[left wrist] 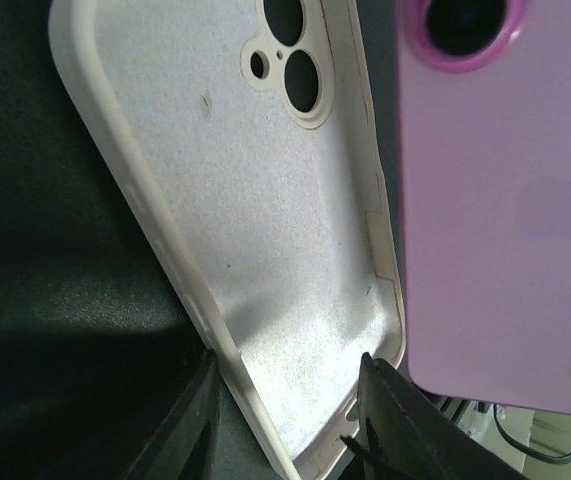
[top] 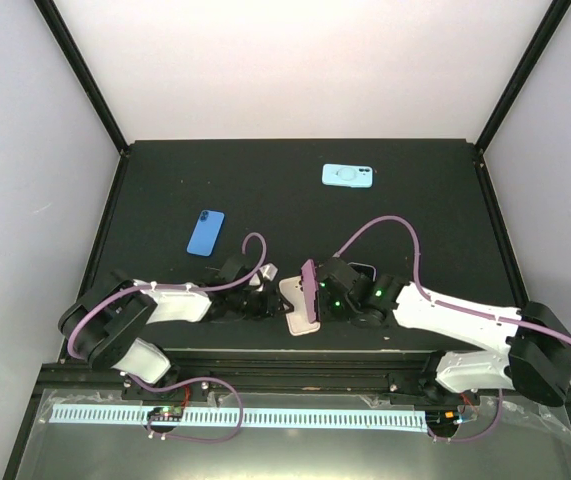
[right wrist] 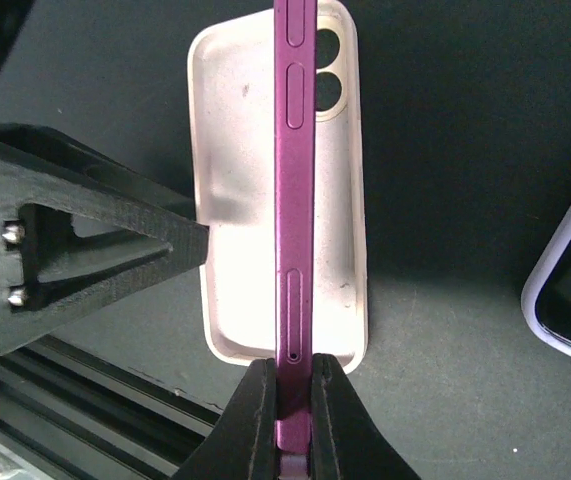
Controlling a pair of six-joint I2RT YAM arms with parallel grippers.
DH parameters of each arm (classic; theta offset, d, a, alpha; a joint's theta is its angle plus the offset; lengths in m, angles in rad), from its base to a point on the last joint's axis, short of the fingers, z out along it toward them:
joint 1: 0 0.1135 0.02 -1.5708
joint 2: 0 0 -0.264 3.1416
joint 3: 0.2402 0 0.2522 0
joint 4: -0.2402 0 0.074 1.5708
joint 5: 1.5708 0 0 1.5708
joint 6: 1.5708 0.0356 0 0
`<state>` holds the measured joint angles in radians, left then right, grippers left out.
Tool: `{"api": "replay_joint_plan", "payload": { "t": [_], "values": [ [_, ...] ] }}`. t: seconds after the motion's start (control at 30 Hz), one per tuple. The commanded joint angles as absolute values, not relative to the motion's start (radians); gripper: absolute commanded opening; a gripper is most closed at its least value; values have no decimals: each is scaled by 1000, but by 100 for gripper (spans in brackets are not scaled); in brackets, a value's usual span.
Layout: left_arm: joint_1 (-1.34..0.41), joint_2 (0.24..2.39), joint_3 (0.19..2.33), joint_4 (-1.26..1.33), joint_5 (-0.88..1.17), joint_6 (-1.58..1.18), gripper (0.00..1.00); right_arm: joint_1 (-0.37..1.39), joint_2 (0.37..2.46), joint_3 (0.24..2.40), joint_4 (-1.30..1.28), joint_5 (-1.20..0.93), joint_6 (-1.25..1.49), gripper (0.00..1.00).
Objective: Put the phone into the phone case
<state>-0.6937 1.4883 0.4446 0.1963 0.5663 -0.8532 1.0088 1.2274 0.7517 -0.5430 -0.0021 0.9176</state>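
Observation:
A cream phone case (top: 291,312) lies open side up on the black table, its camera holes at the far end (left wrist: 255,200). My left gripper (left wrist: 287,360) is open at the case's left side, with one finger (left wrist: 200,400) against the left rim. One left finger (right wrist: 85,250) touches the case (right wrist: 235,150) from the side. My right gripper (right wrist: 292,375) is shut on the bottom end of a purple-pink phone (right wrist: 293,200). It holds the phone on edge just above the case. The phone's back (left wrist: 505,220) faces the left wrist camera. From above, the phone (top: 310,290) stands over the case's right rim.
A blue phone (top: 205,233) lies at mid-left, and a light blue case with a ring (top: 348,176) lies farther back. A dark phone with a lavender edge (top: 363,270) (right wrist: 570,290) lies just right of my right gripper (top: 330,295). The table's front rail runs close below the case.

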Motion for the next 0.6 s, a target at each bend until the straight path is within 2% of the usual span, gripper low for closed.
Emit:
{"api": "replay_joint_plan", "payload": {
  "t": [0.0, 0.43, 0.57],
  "values": [
    [-675, 1491, 442, 239, 552, -852, 40, 1024, 1276, 811, -548, 26, 862, 1],
    [-638, 1547, 449, 279, 540, -806, 37, 1048, 1402, 913, -700, 127, 839, 1],
    [-631, 1560, 449, 297, 547, -795, 36, 1059, 1427, 937, -736, 144, 837, 7]
  ]
}}
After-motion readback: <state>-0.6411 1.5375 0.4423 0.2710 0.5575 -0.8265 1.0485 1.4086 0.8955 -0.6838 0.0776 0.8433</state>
